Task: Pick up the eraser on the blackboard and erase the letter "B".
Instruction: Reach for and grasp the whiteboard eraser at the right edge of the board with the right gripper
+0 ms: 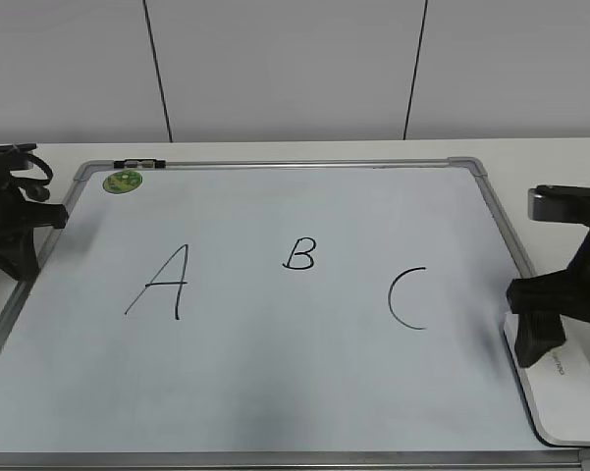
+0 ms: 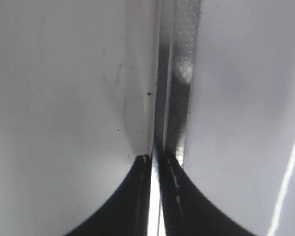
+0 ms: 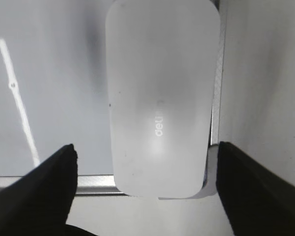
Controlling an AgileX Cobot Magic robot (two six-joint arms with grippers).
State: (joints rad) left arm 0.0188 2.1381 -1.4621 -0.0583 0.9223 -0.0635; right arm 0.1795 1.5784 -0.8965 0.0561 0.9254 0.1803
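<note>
The blackboard point(image 1: 275, 392) is a white board with a silver-grey frame lying flat on the table. The small black letter "B" point(image 1: 299, 254) is drawn at its centre, between a taller "A" point(image 1: 162, 283) and a curved "C" point(image 1: 406, 298). The white eraser point(image 1: 562, 388) lies on the board's front right corner, and fills the right wrist view point(image 3: 159, 98). My right gripper point(image 3: 146, 162) is open, its fingers either side of the eraser with gaps. My left gripper point(image 2: 154, 160) is shut and empty over the board's left frame edge point(image 2: 179, 98).
A round green magnet point(image 1: 123, 181) and a black-and-white marker point(image 1: 139, 163) sit at the board's back left corner. White table surface surrounds the board; a white wall stands behind.
</note>
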